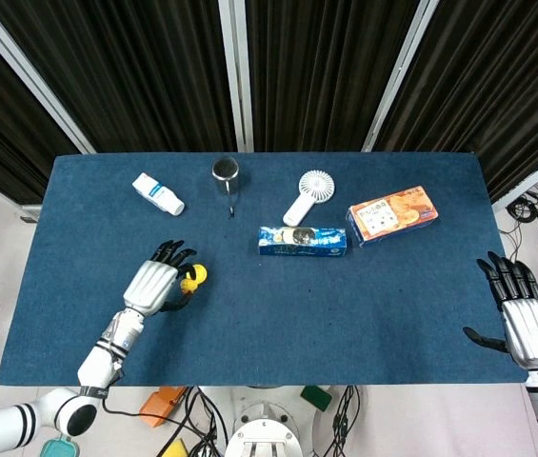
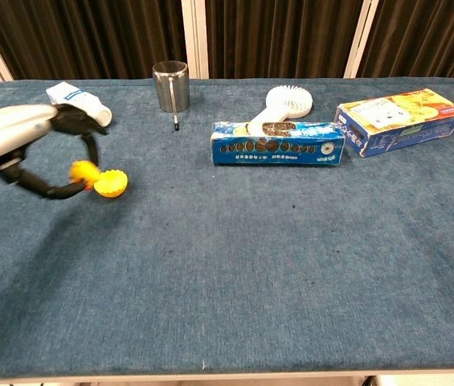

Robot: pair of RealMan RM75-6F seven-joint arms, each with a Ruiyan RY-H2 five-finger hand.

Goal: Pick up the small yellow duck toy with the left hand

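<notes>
The table (image 1: 364, 314) under me wears a dark blue cloth, and black pleated curtains (image 1: 326, 67) with pale vertical posts close off the far side; grey floor and loose cables show past the table's edges. Along the far half lie a white tube (image 1: 158, 193), a metal cup (image 1: 226, 170), a white handheld fan (image 1: 308, 193), a long blue snack packet (image 1: 303, 241) and an orange biscuit box (image 1: 392, 214).

The small yellow duck toy (image 2: 82, 171) is a rounded, bright yellow lump with an orange tinge; it is blurred in the chest view, so I cannot make out its features. My left hand (image 1: 157, 285) has it pinched between the thumb and the dark fingertips (image 2: 88, 143), raised off the cloth as far as I can judge, just beside the small yellow fluted cup (image 2: 111, 184) on the table.

My right hand (image 1: 524, 320) hovers over the table's near right corner, fingers spread and holding nothing.
</notes>
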